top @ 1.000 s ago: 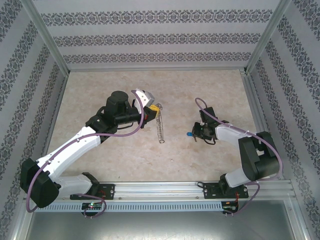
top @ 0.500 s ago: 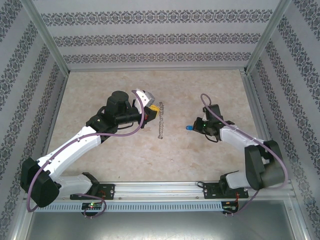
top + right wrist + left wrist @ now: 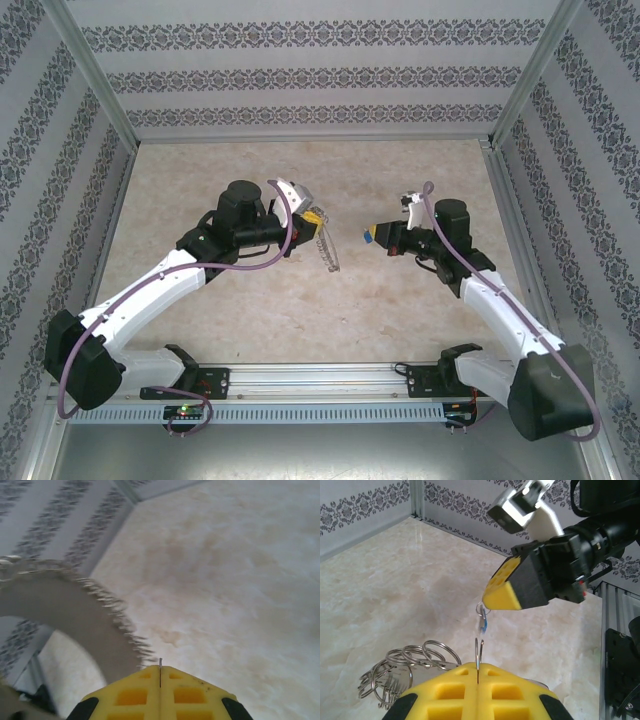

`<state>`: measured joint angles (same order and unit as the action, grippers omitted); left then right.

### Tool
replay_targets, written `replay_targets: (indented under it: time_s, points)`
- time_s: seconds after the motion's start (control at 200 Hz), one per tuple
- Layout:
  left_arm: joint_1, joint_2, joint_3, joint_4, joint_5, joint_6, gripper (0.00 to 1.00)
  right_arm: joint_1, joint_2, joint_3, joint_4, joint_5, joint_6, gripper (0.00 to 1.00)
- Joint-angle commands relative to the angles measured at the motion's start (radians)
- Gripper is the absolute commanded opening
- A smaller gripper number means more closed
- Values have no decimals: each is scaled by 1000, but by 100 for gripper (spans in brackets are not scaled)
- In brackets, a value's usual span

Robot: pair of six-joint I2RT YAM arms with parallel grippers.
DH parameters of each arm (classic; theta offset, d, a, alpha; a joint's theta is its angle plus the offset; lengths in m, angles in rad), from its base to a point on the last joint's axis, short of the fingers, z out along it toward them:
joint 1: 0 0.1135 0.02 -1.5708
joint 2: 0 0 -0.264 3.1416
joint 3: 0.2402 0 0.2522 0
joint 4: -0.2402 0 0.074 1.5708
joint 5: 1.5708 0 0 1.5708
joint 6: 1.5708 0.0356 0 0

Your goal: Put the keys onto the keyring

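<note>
Blue key (image 3: pixel 483 625) under right gripper (image 3: pixel 491 598) tip, keyring (image 3: pixel 328 252) in left gripper (image 3: pixel 477 673)

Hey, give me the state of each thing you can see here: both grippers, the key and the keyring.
left gripper: jaws shut on keyring
right gripper: jaws shut on key
key: dangling from right gripper, not on keyring
keyring: pinched by left gripper, rest hanging loose

Beige marbled table (image 3: pixel 200 170), left gripper (image 3: pixel 313 221) clamped on silver keyring (image 3: pixel 328 252) trailing from it, right gripper (image 3: pixel 375 235) pinching blue key (image 3: pixel 368 239), the 2 tips facing, near but apart, patterned walls (image 3: pixel 300 80) around.
</note>
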<state>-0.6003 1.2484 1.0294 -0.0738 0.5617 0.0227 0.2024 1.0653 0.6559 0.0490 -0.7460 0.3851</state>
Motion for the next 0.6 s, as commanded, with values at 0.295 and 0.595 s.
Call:
replay_targets:
  time_s: [0.295, 0.595]
  points:
    - [11, 10, 96, 15, 139, 46, 0, -11, -121, 50, 155, -187, 18, 0]
    - [8, 43, 126, -7, 190, 51, 0, 46, -121, 110, 164, -193, 15, 0]
